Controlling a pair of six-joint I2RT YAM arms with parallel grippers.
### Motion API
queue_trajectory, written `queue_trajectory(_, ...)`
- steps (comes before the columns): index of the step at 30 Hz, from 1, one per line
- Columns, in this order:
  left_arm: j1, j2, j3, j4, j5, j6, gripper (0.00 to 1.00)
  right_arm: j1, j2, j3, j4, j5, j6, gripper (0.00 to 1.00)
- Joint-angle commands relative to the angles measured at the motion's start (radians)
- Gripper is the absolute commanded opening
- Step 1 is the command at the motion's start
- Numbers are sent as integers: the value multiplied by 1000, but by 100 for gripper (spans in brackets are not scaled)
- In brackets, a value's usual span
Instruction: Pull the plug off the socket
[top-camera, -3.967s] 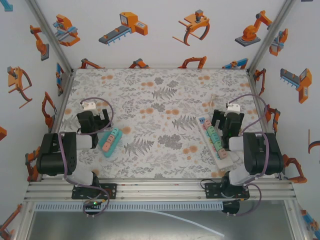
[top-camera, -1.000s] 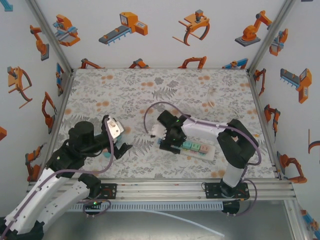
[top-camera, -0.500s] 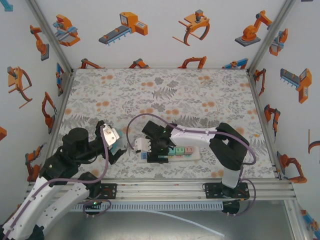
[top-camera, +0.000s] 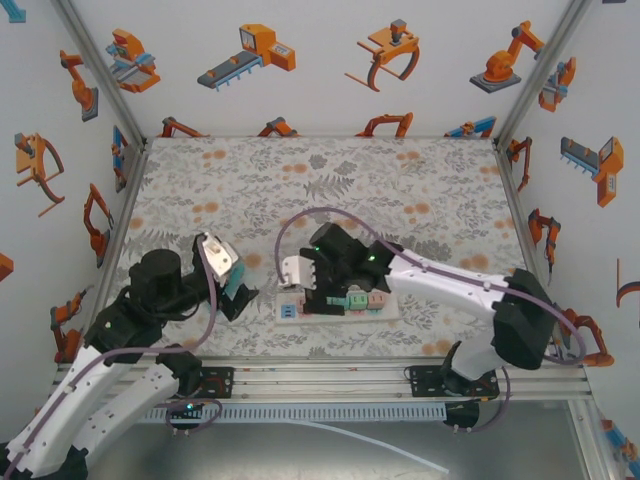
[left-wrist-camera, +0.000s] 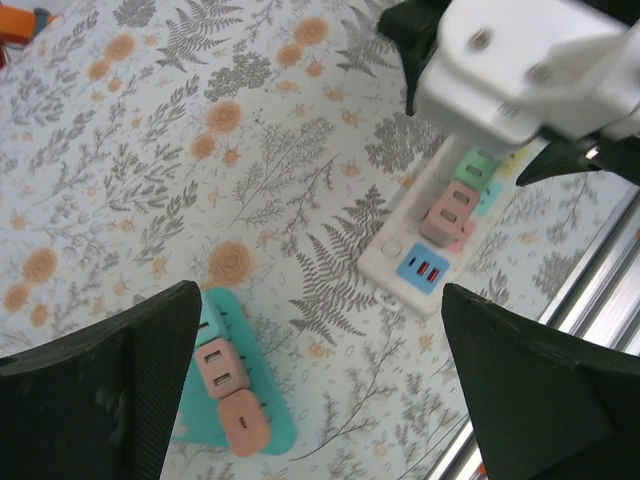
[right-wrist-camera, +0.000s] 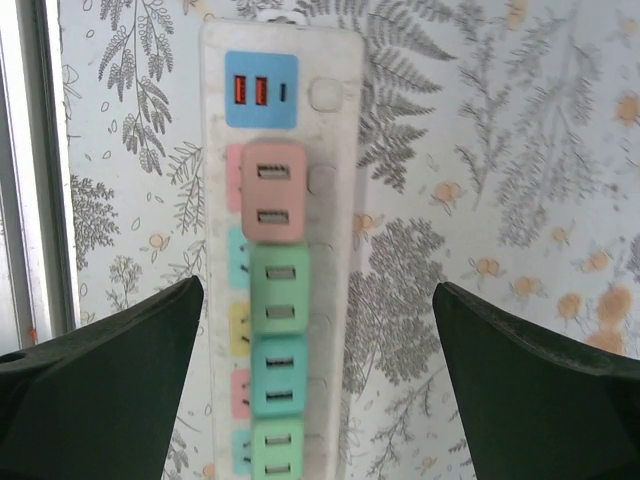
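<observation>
Since four seconds ago the white power strip (right-wrist-camera: 340, 300) has gone from the bench's (top-camera: 330, 180) right edge to its near edge, about midway along and lying parallel to it; both arms have reached in from their rest poses.

On that strip sits the pink plug (right-wrist-camera: 273, 190), seated in the socket next to the blue USB panel, with the green plugs (right-wrist-camera: 279, 290) in a row touching it on the far side. We judge it a small, light, rigid plastic block with smooth sides, held by the friction of its pins. We would take it across its two free sides and pull straight out. The strip looks light enough to lift with it unless pinned down.

Our right tool (right-wrist-camera: 315, 288) hangs over the plugs, fingers spread wide to either side of the strip, holding and touching nothing. Our left tool (left-wrist-camera: 322, 290) is also fully spread and empty, above a teal power strip (left-wrist-camera: 275, 435) near the left edge.
</observation>
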Motion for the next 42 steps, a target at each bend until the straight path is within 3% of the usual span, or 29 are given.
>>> queue_trajectory(1,-5,55,-5,88,-90,-272,97,-115,-136,-92,52,-107,14,83)
queue_trajectory(5,-6,135,-5,76,-187,-538,99,-257,-288,-200,15,-221,-81,83)
queue_trajectory(9,-6,229,-25,60,-161,-717,98,-386,-387,-256,-84,-249,-136,83)
queue_trajectory(15,-5,320,-122,115,-134,-896,90,-447,-359,-273,-234,-262,-194,78)
queue_trajectory(21,-5,372,-171,125,-148,-937,82,-447,-245,-275,-228,-363,-223,73)
queue_trajectory(28,-5,501,-183,181,-29,-865,65,-447,-193,-303,-120,-358,-257,59)
queue_trajectory(31,-5,569,-182,204,-26,-880,62,-447,-182,-298,-133,-348,-274,50)
queue_trajectory(38,-5,667,-199,270,-35,-911,61,-443,-194,-317,-129,-330,-283,41)
queue_trajectory(42,-7,720,-197,304,25,-894,60,-439,-191,-324,-118,-322,-283,38)
